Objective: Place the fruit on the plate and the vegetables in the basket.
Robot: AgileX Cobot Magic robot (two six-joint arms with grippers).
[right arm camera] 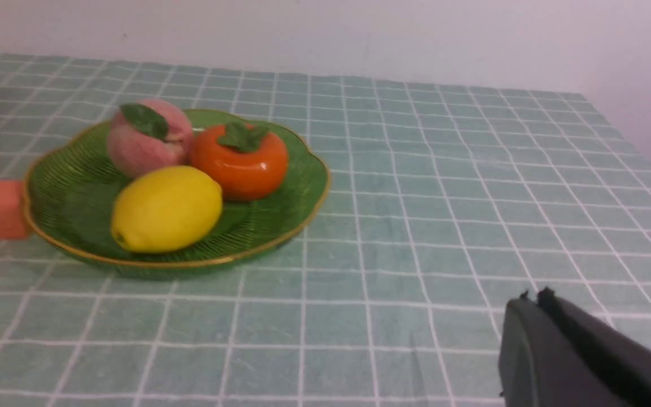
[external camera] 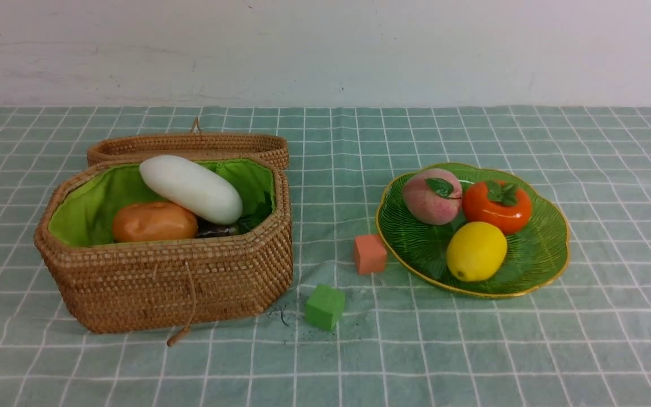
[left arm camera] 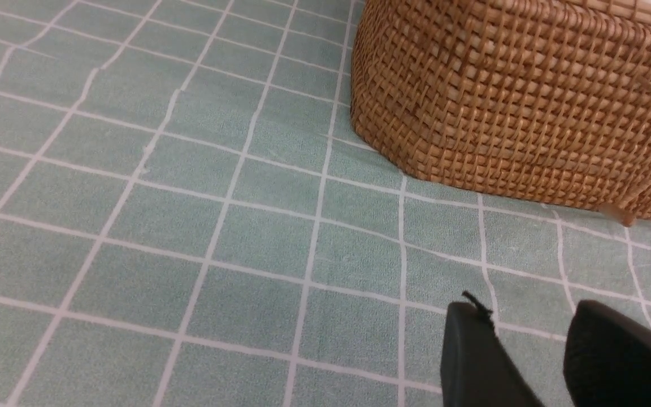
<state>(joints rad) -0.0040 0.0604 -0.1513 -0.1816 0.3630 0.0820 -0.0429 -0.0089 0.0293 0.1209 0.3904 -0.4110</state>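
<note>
Checked tablecloth (external camera: 472,350): basket (external camera: 190,282), plate (external camera: 534,254), orange cube (external camera: 369,254), green cube (external camera: 325,307).

The left gripper (left arm camera: 529,333), jaws apart and empty, hovers over checked cloth (left arm camera: 190,226) near the basket (left arm camera: 517,96).

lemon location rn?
In the front view the lemon lies on the near part of the green plate, on the robot's right, just in front of the peach and the persimmon.
</note>
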